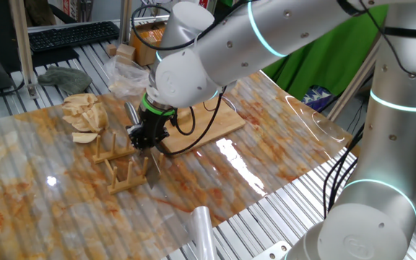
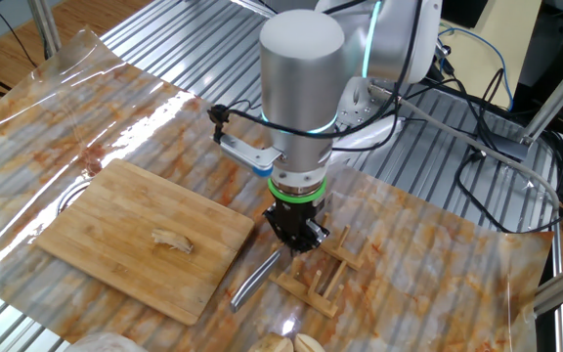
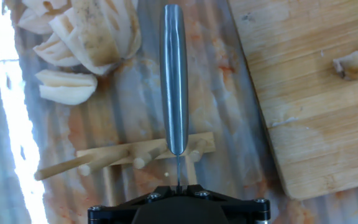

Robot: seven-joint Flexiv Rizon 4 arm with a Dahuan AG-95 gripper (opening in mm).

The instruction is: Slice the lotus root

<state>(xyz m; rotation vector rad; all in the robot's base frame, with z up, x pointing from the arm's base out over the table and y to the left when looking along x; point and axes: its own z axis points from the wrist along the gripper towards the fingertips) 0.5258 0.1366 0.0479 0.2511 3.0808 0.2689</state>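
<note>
Now we hover our gripper (image 2: 297, 238) over the wooden rack (image 2: 313, 282) at frame centre.
Our jaws are closed on the cleaver; the lotus root (image 2: 172, 240) lies centre-left on the cutting board (image 2: 115, 230), the cleaver's steel handle (image 3: 174, 74) jutting from our gripper.

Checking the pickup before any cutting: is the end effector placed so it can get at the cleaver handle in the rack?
No, the cleaver is already in hand. The end effector hangs right above the rack, with its jaws closed on the cleaver.

Table (image 2: 438, 254): cutting board (image 2: 115, 235), wooden rack (image 2: 316, 279), wedge heap (image 1: 84, 112)
</note>
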